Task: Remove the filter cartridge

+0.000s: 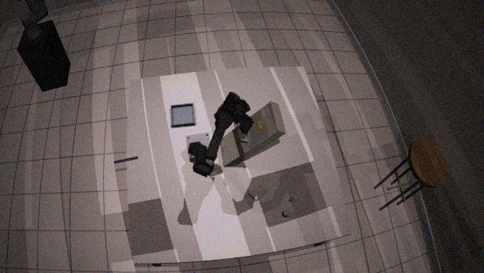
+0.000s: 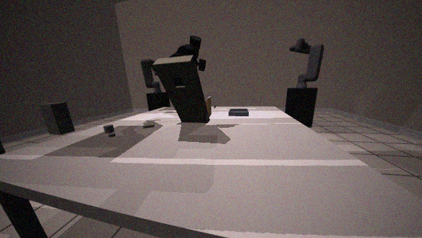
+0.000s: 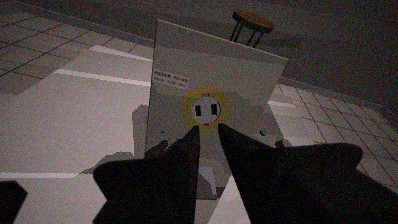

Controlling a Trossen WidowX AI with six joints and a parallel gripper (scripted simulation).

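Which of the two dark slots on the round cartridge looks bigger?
The right slot on the cartridge looks bigger; the left slot is narrower.

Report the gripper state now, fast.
Gripper: jaws nearly closed, holding nothing, tips short of the filter cartridge.

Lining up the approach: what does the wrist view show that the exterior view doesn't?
Only the wrist view shows the panel's front: the round cartridge seated in its yellow ring, both slots visible, with the narrowed, empty tool just short of it. Only the exterior view shows the tray beyond and the panel's dark back. Both show the tilted service panel on the table.
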